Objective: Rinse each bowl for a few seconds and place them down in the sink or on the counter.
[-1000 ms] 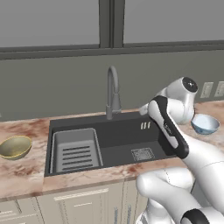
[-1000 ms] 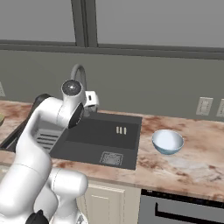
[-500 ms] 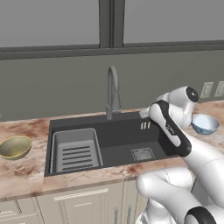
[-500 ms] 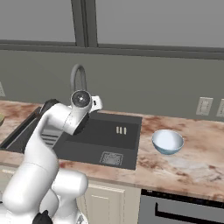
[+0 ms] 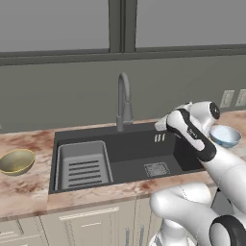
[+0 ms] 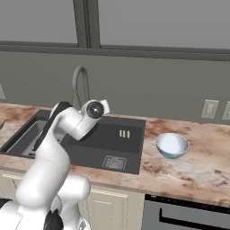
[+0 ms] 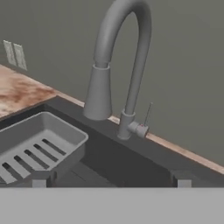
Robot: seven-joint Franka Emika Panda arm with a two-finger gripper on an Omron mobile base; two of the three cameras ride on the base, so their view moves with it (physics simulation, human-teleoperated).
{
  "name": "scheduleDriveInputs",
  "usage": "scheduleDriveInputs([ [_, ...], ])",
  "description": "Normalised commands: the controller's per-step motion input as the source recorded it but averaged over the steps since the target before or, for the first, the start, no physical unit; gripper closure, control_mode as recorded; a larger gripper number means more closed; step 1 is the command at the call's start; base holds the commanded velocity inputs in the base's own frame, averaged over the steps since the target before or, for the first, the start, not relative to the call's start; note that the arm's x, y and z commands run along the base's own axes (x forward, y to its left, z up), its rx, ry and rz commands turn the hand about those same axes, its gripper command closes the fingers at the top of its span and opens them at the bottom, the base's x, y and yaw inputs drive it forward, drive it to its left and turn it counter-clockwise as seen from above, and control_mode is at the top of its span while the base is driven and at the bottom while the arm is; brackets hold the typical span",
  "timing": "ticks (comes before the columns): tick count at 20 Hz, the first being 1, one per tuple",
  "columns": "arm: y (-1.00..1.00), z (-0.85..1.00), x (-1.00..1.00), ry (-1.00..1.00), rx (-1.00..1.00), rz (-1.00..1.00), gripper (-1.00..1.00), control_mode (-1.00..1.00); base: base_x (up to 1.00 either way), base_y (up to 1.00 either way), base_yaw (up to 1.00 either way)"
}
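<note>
Grey wall and dark windows stand behind the marbled counter [image 5: 29,192]. Set into it is the dark sink [image 5: 139,161], with a ribbed drying tray [image 5: 82,166] at its left end and open room around the square drain [image 5: 156,169]. The gooseneck faucet [image 5: 123,103] rises at the back edge. The gripper [image 7: 111,183] hangs over the sink, looking at the faucet, with its jaws wide apart and nothing between them. The olive-gold bowl [image 5: 16,161] sits on the counter left of the sink. The pale blue bowl [image 6: 171,145] sits on the counter right of the sink, near the edge.
</note>
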Motion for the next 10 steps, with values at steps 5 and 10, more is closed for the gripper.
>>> scheduleDriveInputs([
  [5,0.0,-0.07,0.22,-0.14,0.0,0.03,-1.0,-1.0,0.0,0.0,0.0],
  [10,0.01,-0.06,0.22,-0.13,0.03,0.03,-1.0,-1.0,0.0,0.0,0.0],
])
